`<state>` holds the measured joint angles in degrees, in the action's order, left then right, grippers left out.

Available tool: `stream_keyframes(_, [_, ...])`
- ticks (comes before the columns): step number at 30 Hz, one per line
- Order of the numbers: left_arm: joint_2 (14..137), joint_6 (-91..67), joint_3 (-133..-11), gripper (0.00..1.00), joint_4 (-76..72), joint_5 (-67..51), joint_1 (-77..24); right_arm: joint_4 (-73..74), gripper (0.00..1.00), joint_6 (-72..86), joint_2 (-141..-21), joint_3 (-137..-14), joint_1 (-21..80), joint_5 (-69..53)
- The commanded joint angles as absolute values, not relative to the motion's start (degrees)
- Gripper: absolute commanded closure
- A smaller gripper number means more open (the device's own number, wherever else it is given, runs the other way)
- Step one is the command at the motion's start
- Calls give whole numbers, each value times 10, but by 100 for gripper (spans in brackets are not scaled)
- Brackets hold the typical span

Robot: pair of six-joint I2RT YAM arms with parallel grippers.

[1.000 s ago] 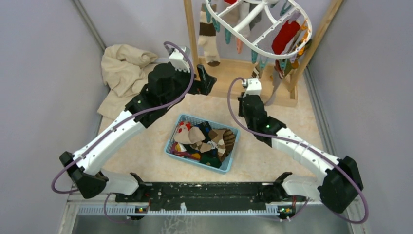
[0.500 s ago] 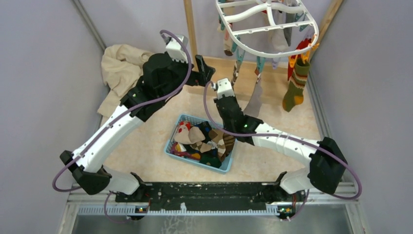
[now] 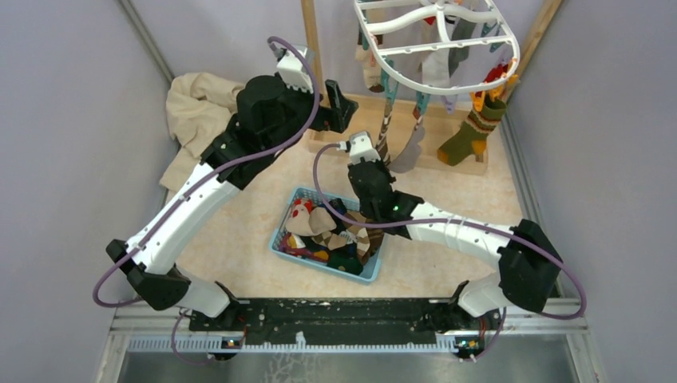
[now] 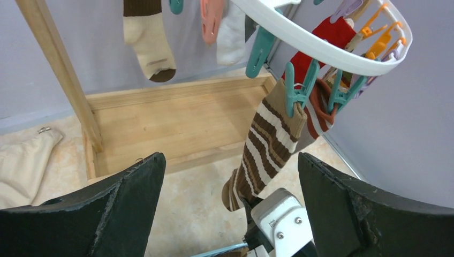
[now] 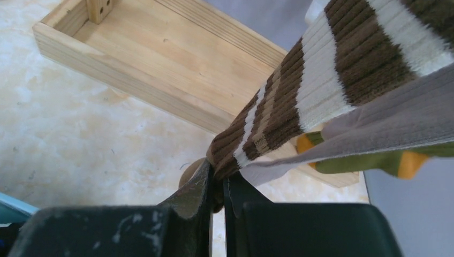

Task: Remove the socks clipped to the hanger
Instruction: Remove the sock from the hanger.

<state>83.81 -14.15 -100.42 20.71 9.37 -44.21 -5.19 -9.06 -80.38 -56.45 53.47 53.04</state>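
Brown-and-cream striped sock [image 4: 267, 139] hangs from a teal clip [image 4: 297, 85] on the white hanger [image 3: 435, 80], which sits over the far edge of the surface inside the wooden rack [image 4: 176, 118]. The right gripper [image 5: 218, 184] is clamped tight on the toe end of this sock. Its arm reaches from the near right corner, bends at the elbow and runs left over the far right corner of the blue basket [image 3: 297, 199] in the middle of the surface. A grey sock [image 5: 385, 123] drapes just beside the pinched one. The left arm stretches from the near left corner up toward the far edge, and the left gripper [image 4: 230, 158] has its fingers spread wide, holding nothing, well above the rack's base and facing the striped sock.

Since a second ago the right arm has swung left and back toward the basket, drawing the striped sock taut at a slant. The hanger, then tilted, has turned and now sits flatter. The green-and-orange sock [image 3: 471, 136] has swung out on the right side of the rack. The left arm has shifted slightly toward the far edge.
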Motion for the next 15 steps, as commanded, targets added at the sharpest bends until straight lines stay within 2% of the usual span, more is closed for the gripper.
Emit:
stream_keyframes(1, [825,-136,-1024,1,209,66,-424,-84,100,-98,-812,-555,541,557])
stream_keyframes(8, [890,-147,-1094,1,245,-33,-424,-117,100,-125,-829,-551,547,591])
stream_keyframes(15, [917,-155,-1123,1,245,-43,-432,-126,100,-144,-849,-563,552,600])
